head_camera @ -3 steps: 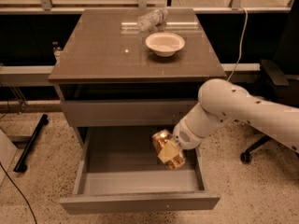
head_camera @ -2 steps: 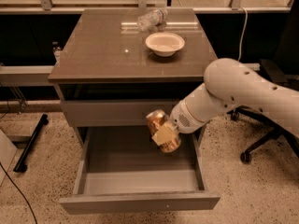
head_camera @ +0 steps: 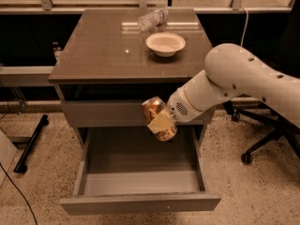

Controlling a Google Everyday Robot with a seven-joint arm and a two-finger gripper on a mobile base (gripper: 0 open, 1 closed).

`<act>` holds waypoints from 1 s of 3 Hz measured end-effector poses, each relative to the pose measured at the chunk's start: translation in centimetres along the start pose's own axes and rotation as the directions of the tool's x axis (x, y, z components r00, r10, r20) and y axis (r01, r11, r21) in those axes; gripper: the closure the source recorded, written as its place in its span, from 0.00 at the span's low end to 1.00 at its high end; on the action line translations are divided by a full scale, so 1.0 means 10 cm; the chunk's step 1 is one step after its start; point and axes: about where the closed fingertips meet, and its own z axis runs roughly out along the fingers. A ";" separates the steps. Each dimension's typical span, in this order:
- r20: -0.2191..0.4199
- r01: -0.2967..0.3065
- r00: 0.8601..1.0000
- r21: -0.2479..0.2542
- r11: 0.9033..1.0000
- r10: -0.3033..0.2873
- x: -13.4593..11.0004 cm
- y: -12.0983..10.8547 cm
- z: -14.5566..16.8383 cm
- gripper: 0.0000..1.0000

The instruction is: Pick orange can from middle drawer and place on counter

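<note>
- Above the open middle drawer [head_camera: 140, 203], in front of the shut upper drawer front [head_camera: 101, 114]: gripper [head_camera: 161, 123] is clamped on the orange can [head_camera: 153, 108], which sits tilted w/ one pale finger [head_camera: 159, 122] across its side.
- Change vs. a sec ago: can was down low inside the drawer box. It's now lifted up and a bit left, clear of the drawer walls.
- Meaning: pick part looks done and the lift is underway. Can is not yet above the counter [head_camera: 98, 50] edge, so more height is needed before moving in over the top.
- Drawer interior looks bare, smooth grey, nothing else inside.
- On counter: white bowl [head_camera: 165, 44] right of centre towards the back, clear water bottle [head_camera: 152, 18] lying just behind it. Front and left of the slab are free, prob. the easiest drop spot.
- In the way: counter's front lip is behind and above the can, so moving in too low risks a bump; needs to rise past it first. Bowl is near the arm's [head_camera: 234, 76] side.
- Office chair [head_camera: 265, 139] on the right floor, behind the arm, apart from the work.
</note>
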 end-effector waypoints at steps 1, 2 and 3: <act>0.021 0.035 0.999 0.024 0.999 -0.036 -0.18 -0.04 -0.07 1.00; 0.018 0.114 0.993 0.094 0.989 -0.116 -0.62 -0.21 -0.16 1.00; 0.008 0.176 0.984 0.135 0.975 -0.179 -1.01 -0.36 -0.19 1.00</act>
